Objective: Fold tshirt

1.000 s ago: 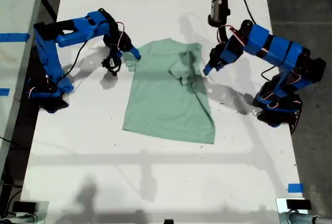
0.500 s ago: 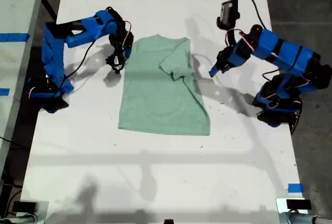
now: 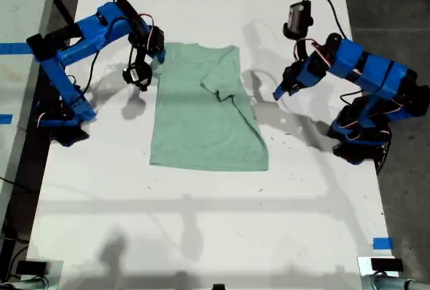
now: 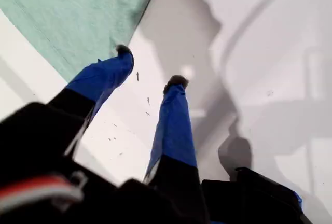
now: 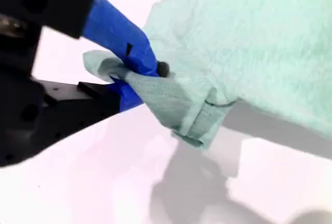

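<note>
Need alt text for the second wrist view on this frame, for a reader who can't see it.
My second gripper's blue tool is shut on a bunched fold of the pale mint-green tshirt, lifting that piece off the white table. The rest of the shirt spreads out beyond the pinch, and the lifted cloth casts a grey shadow on the table beneath it.

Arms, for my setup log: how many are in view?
2. One arm at the exterior view's left, gripping the shirt; the other arm at the exterior view's right, off the shirt.

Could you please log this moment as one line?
tshirt: flat | my first gripper: open, beside it | my second gripper: shut on its edge
</note>
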You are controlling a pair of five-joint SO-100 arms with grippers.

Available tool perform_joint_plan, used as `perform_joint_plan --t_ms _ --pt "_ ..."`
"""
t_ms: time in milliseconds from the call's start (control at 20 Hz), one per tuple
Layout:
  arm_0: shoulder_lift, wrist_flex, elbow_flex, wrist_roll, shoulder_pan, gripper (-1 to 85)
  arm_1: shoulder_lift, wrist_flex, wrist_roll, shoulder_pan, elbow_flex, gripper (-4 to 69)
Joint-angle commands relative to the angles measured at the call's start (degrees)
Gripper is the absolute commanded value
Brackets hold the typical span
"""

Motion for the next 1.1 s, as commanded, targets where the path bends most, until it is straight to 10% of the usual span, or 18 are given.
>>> perform_joint_plan --t_ms 0,700,1050 --pt "4.75 -0.35 -3.96 -2.55 4.83 0.1 2.81 -1.58 0.79 0.53 -0.44 16.7" --pt "-26.54 -5.98 -38.76 -5.36 14.50 0.7 2.11 -3.52 1.67 -0.09 0.44 16.3" --pt "-24.96 -11.60 -38.76 -5.27 16.88 39.6 1.32 -4.66 1.93 -0.44 0.70 16.1"
